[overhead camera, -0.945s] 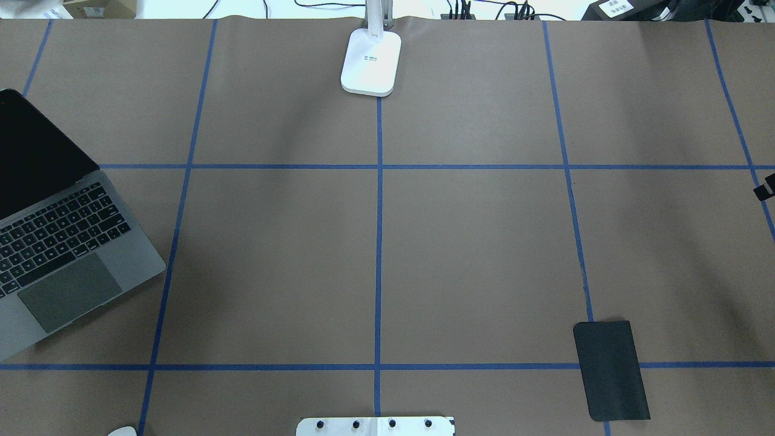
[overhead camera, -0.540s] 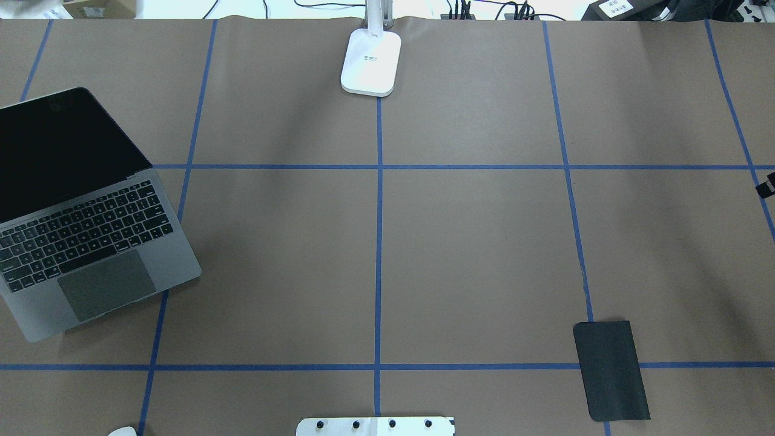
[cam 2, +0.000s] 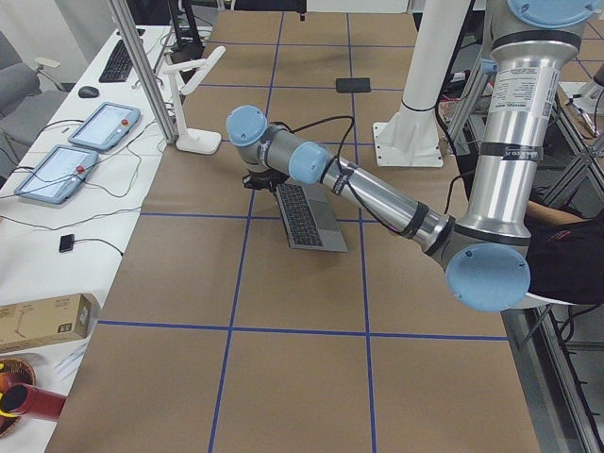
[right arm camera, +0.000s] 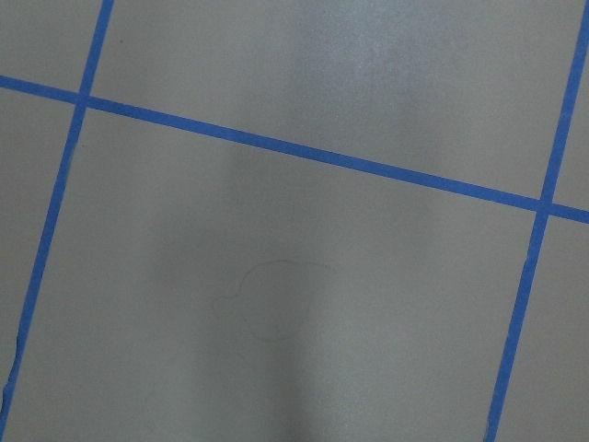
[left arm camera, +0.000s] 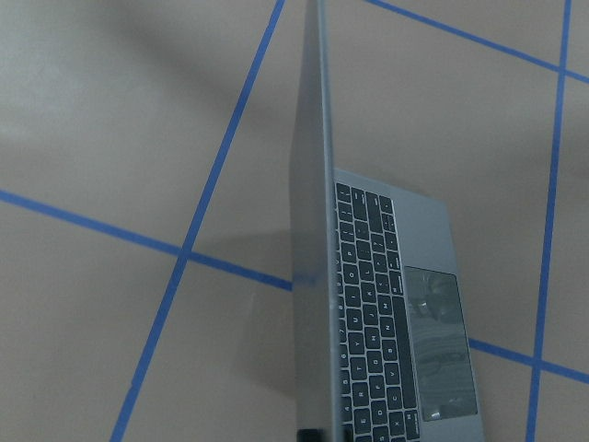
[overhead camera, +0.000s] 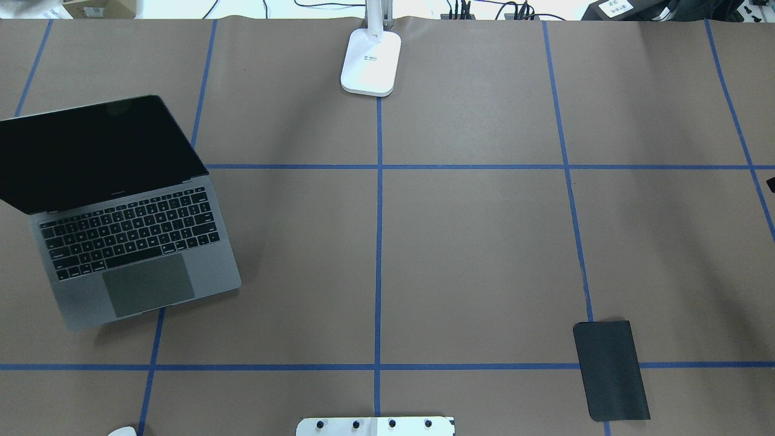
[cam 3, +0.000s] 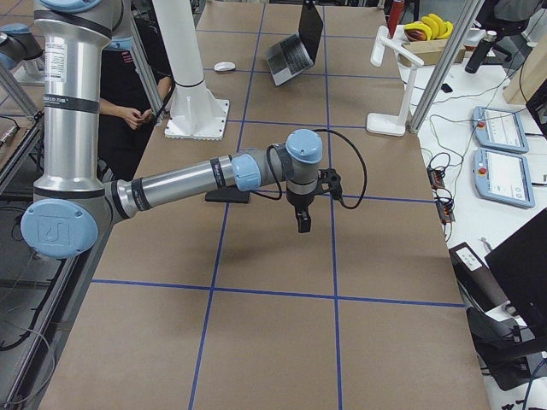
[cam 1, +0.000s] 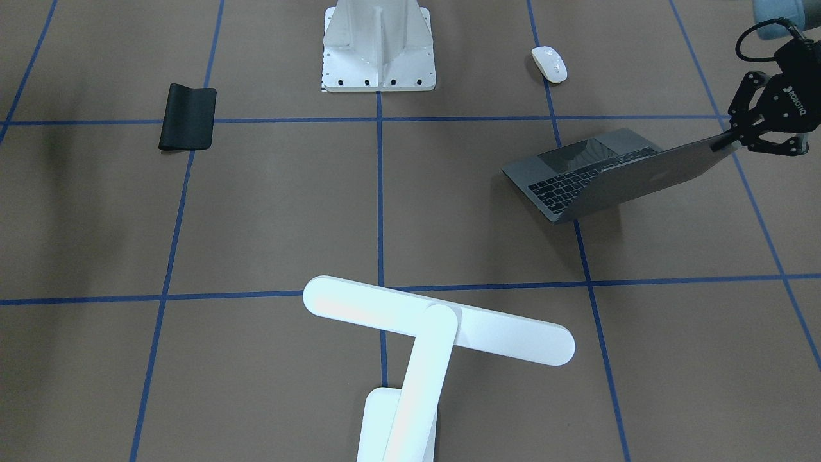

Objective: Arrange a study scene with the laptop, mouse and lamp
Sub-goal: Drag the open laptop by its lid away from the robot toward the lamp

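Note:
The laptop [overhead camera: 139, 242] hangs open over the table's left part, with a black screen, black keys and a grey trackpad. My left gripper [cam 1: 737, 136] is shut on the top edge of its lid [cam 1: 648, 173]. The left wrist view looks along the lid's edge onto the keyboard [left arm camera: 368, 313]. The white mouse [cam 1: 550, 64] lies near the robot's base, left of the pedestal, and only its edge shows in the overhead view [overhead camera: 123, 432]. The white lamp [cam 1: 436, 321] stands at the far middle edge; the overhead view shows its base [overhead camera: 371, 60]. My right gripper [cam 3: 303, 224] hangs over bare table; it is open.
A black rectangular mat [overhead camera: 610, 370] lies at the near right. The white bolted pedestal [cam 1: 378, 45] stands at the near middle edge. Blue tape lines cross the brown table cover [overhead camera: 472, 254]. Tablets and cables lie beyond the far edge.
The laptop has been carried to the right, toward the table's middle, and turned squarer to the robot, still held by the lid. The right gripper's tip has drawn back at the overhead view's right edge.

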